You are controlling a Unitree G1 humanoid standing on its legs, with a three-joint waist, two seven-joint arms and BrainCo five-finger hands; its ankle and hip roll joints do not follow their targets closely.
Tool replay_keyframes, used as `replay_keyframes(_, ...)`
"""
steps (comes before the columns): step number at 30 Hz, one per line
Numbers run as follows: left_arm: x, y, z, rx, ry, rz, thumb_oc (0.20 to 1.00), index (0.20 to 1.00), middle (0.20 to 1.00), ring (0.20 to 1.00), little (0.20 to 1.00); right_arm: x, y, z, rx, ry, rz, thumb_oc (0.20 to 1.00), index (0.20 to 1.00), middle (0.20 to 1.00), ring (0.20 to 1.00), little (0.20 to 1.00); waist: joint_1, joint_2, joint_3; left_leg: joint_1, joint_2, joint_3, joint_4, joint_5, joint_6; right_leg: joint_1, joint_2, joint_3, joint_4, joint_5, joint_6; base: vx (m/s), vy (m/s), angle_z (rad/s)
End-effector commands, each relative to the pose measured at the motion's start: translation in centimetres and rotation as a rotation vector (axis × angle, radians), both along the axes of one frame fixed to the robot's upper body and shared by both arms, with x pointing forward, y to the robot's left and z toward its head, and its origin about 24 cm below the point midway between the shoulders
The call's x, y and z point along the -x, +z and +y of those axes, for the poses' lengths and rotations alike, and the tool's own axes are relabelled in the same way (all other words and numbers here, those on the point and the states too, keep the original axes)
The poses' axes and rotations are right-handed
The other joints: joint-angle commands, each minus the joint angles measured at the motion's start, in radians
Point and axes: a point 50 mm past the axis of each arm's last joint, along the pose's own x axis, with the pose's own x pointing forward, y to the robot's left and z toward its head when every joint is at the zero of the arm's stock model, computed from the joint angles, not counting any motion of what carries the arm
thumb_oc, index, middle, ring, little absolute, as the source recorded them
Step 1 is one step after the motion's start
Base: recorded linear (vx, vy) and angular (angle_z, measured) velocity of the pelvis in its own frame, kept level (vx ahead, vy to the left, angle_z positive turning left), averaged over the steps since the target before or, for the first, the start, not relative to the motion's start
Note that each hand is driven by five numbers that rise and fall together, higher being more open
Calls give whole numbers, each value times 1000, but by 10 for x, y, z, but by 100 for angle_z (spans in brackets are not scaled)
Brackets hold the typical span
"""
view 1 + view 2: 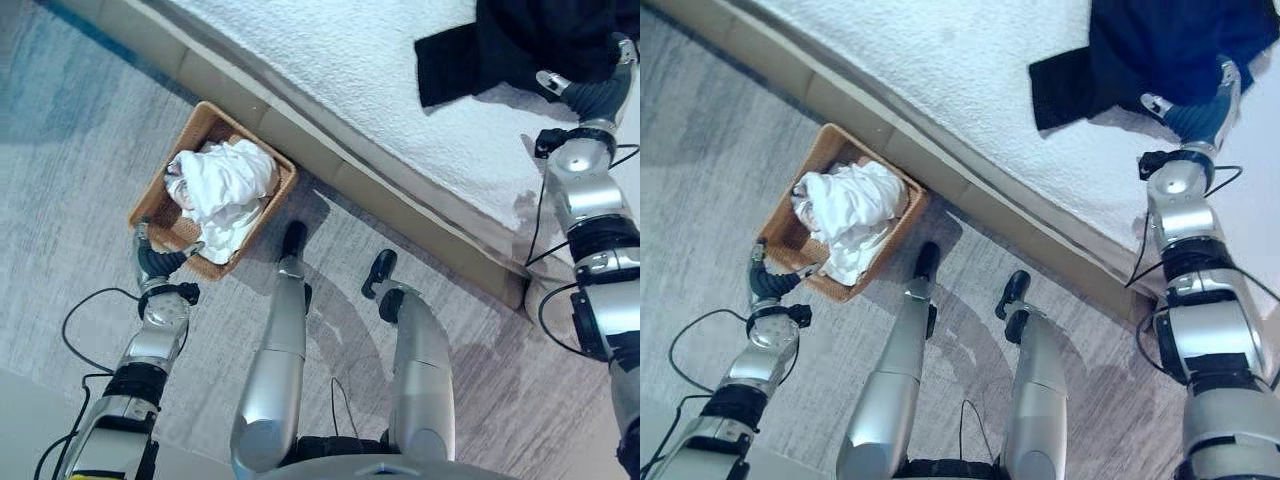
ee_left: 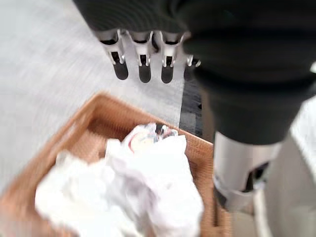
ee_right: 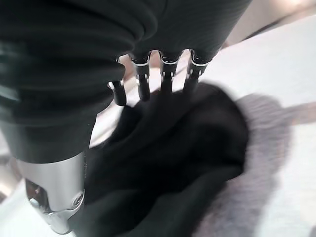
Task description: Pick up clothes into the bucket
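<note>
Now our right hand point(image 3: 148, 74) has its fingers point(image 3: 166, 79) out straight over the dark cloth point(image 3: 182, 143), and we hold nothing yet; the tips look to be at the cloth, though we cannot tell if they touch it. This dark cloth lies bunched on the white bed point(image 1: 330, 60), up at about one o'clock from us. Our left hand point(image 2: 143, 59) has loose, straight fingers too, and it hangs at the near rim of the brown basket point(image 1: 150, 195), at about ten o'clock on the floor. White clothes point(image 1: 225, 185) already fill that basket. We think the dark cloth is soft, light and floppy, so we should grab a thick fold in the middle of the bunch.
</note>
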Motion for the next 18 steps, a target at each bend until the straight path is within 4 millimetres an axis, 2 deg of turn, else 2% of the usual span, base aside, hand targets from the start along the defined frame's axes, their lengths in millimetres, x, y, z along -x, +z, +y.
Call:
replay_keyframes(1,11,-13,-18,116,-69,-13,1000,1000,1000,1000,1000,16,16,-35,1,-85,28,1000,1000,1000,1000,1000,16,83,-20,-13,-26,11,33,-61,52,54,-12,13,-11,-28,55,-8,-126,54)
replay_keyframes(6,23,-27,-42,182,-170,30,1000,1000,1000,1000,1000,21,5,-53,70,-153,246,1000,1000,1000,1000,1000,57,95,-20,-30,-22,-25,11,-36,45,28,-17,-14,17,-49,49,-6,-127,25)
replay_keyframes(9,26,-30,-51,203,-222,48,1000,1000,1000,1000,1000,26,6,-63,122,-175,338,1000,1000,1000,1000,1000,69,104,-20,-39,-22,-44,-10,-16,38,15,-21,-31,33,-60,45,-3,-127,18)
replay_keyframes(12,27,-30,-56,215,-251,49,1000,1000,1000,1000,1000,29,-2,-68,92,-176,385,1000,1000,1000,1000,1000,74,109,-20,-37,-20,-58,-34,3,30,8,-25,-39,42,-69,42,-5,-77,14)
replay_keyframes(13,28,-31,-58,212,-276,67,1000,1000,1000,1000,1000,31,-10,-72,120,-167,468,573,573,573,573,573,81,112,-20,-33,-16,-67,-55,17,24,5,-26,-46,44,-73,40,-14,-119,7)
replay_keyframes(14,28,-29,-60,218,-305,66,1000,1000,1000,1000,1000,33,-16,-76,128,-162,532,200,200,200,200,200,87,118,-20,-23,-14,-77,-80,33,19,9,-27,-57,45,-81,39,-14,-120,6)
replay_keyframes(18,27,-29,-62,220,-321,70,1000,1000,1000,1000,1000,33,-20,-76,120,-161,541,200,200,200,200,200,85,125,-20,-1,-11,-82,-113,49,15,17,-30,-58,43,-87,38,-16,-53,11)
